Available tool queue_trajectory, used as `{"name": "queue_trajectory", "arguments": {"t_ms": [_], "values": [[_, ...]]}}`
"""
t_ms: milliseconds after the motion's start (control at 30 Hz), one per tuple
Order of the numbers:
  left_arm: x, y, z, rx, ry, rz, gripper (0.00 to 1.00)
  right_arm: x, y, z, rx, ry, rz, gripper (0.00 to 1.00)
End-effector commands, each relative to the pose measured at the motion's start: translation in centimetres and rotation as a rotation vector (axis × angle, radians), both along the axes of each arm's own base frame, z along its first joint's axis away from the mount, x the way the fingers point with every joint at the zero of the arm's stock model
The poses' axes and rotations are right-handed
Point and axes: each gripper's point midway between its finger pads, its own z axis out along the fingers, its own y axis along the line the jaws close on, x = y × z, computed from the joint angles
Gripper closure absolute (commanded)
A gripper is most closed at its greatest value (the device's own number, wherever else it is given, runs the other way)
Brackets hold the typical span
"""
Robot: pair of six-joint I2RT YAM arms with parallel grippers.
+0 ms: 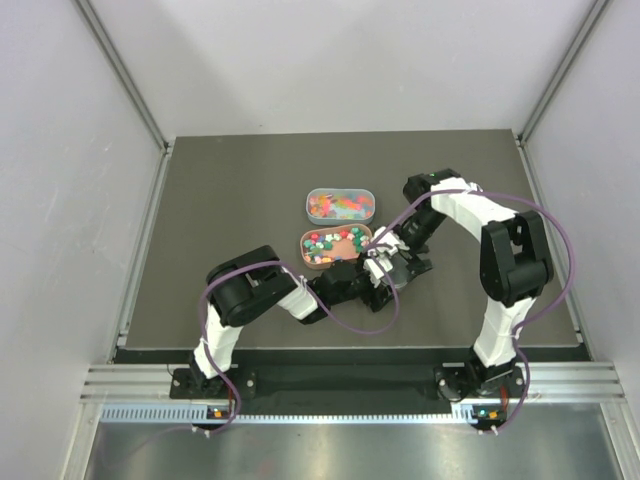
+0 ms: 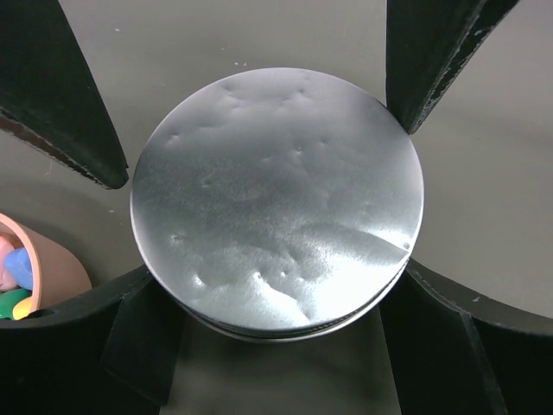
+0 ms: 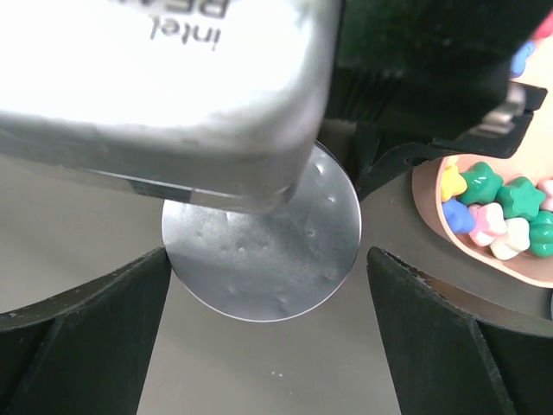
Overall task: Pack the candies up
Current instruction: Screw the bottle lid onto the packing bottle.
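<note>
Clearly star-shaped, the candies (image 3: 501,207) lie glossy and mixed in colour in a smooth peach oval tray (image 3: 428,203), just outside one finger of the right gripper (image 3: 268,259). That gripper's spread fingers straddle the silver-lidded jar (image 2: 276,199), round and dimpled on top, with a sliver of matte table (image 3: 268,372) between. The left gripper (image 2: 276,272) clasps the jar's sides.

The left arm (image 1: 245,295) and right arm (image 1: 512,262) had bulky black joints and white link shells, a thin purple cable (image 1: 571,262) looped along each, matte black wedge-shaped fingers (image 2: 60,95), and a silver wrist-camera housing (image 3: 164,86) lettered "intel".
</note>
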Motion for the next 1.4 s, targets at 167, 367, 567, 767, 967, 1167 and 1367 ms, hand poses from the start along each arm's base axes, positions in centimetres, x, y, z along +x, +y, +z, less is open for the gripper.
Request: {"name": "queue_trajectory", "arguments": {"t_ms": [167, 367, 567, 767, 967, 1167, 1367], "values": [[-4.4, 8.9, -12.9, 0.48, 0.217, 0.001, 0.31, -1.9, -0.4, 0.4, -0.048, 0.08, -0.015, 0.15], [-4.4, 8.8, -12.8, 0.48, 0.219, -0.002, 0.31, -2.0, -0.6, -0.1, -0.068, 0.07, -0.045, 0.23], [-4.3, 8.8, -12.7, 0.476, 0.221, 0.006, 0.32, -2.8, -0.9, -0.9, -0.094, 0.075, -0.104, 0.25], [-4.3, 8.8, -12.5, 0.466, 0.232, 0.005, 0.32, -2.9, -1.6, -2.2, -0.139, 0.056, -0.205, 0.26], [-4.2, 8.7, -12.1, 0.454, 0.226, 0.004, 0.33, -3.0, -1.9, -3.1, -0.176, 0.069, -0.327, 0.27], [-4.1, 8.5, -12.1, 0.451, 0.229, 0.01, 0.33, -2.9, -2.3, -4.5, -0.236, 0.107, -0.517, 0.3], [-4.0, 8.9, -12.1, 0.468, 0.225, 0.02, 0.34, -2.9, -2.2, -5.1, -0.266, 0.129, -0.666, 0.32]]}}
